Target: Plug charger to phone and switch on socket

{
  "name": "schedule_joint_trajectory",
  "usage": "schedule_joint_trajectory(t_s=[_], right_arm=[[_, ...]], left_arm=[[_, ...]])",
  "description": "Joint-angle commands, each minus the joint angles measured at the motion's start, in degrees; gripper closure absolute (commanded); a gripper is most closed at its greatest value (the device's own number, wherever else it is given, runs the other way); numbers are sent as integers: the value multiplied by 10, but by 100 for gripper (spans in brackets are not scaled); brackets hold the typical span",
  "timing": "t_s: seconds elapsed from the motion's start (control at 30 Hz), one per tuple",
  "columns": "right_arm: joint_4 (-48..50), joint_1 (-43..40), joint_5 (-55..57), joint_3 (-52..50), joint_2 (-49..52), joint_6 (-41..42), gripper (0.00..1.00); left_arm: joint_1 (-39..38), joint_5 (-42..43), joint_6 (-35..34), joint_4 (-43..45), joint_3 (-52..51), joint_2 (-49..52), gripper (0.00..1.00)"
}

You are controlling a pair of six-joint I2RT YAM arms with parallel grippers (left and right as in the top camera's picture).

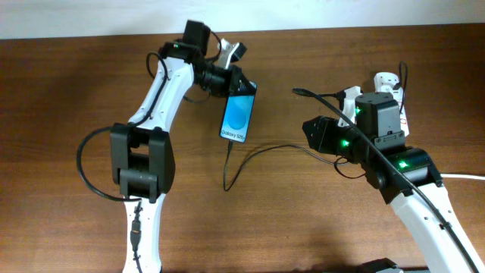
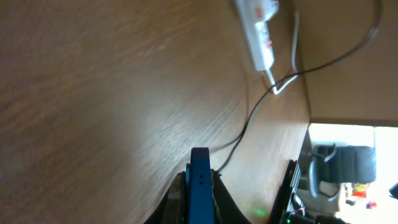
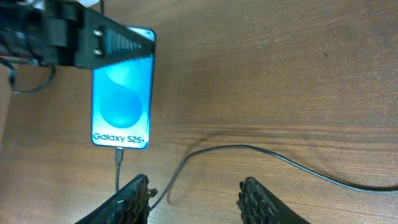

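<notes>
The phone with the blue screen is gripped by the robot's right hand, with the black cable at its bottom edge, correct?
No: the left hand grips the phone, at its top end, as the overhead view shows; the right hand is open and empty. The black cable is indeed at its bottom edge.

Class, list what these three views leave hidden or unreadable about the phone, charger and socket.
1. Socket: overhead, the right arm covers most of it; the left wrist view cuts it at the top edge, blurred. Switch position unreadable.
2. Charger: far end passes under the right arm overhead; plug hidden.
3. Phone: top end covered by the left gripper in the right wrist view.
4. Connector tip: too small to judge whether fully seated.
</notes>
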Motion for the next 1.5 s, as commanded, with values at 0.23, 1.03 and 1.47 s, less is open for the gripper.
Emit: schedule_joint_trajectory(t_s=[0.23,1.03,1.47], right_arm=[[-4,-3,1,8,0,-5,50],[-3,-3,2,8,0,-5,52],[-1,-3,5,8,0,-5,52]], left_arm=[[0,-164,-162,87,-79,-23,100],[0,-258,-162,72,-89,-4,96],[-1,-315,-162,41,-89,-4,78]])
